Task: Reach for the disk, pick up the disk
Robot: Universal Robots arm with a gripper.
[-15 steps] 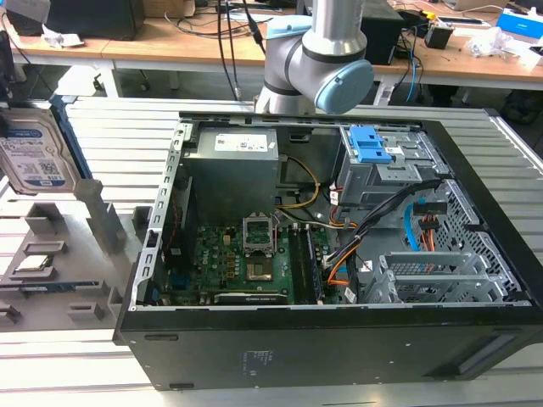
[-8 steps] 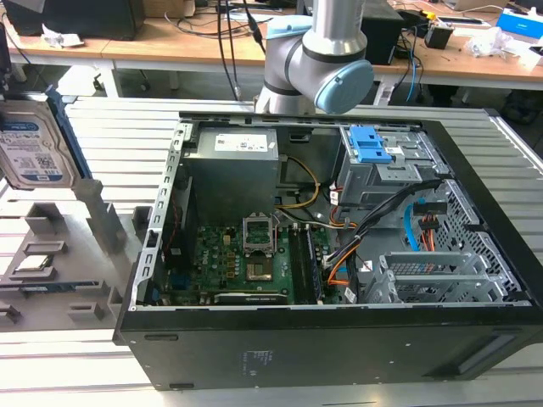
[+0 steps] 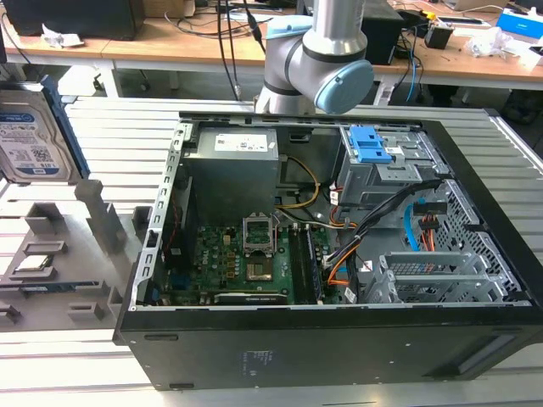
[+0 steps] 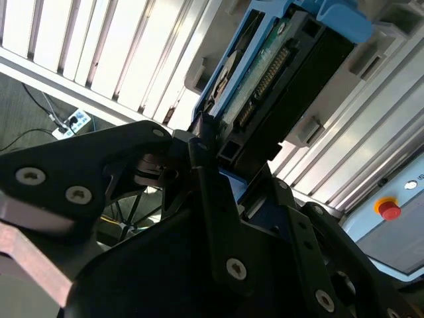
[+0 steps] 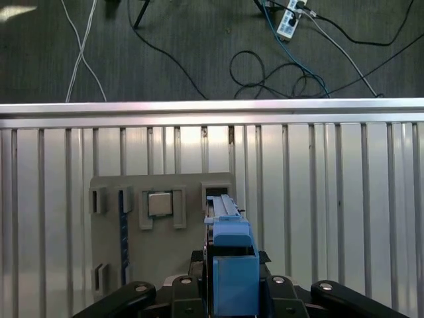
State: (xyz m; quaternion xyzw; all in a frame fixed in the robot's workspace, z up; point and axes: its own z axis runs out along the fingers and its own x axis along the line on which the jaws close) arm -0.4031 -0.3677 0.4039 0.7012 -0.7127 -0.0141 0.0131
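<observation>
The disk (image 3: 34, 136) stands on edge over the grey holder (image 3: 81, 254), its far side cut off at the exterior view's left. In the first wrist view the pincer (image 5: 232, 288) straddles its blue frame closely; whether it clamps, I cannot tell. Bare slatted surface (image 5: 344, 199) lies open beside the holder.

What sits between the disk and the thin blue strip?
A small square silver chip sits between the disk and the blue strip on the gray holder, as the first wrist view shows.
</observation>
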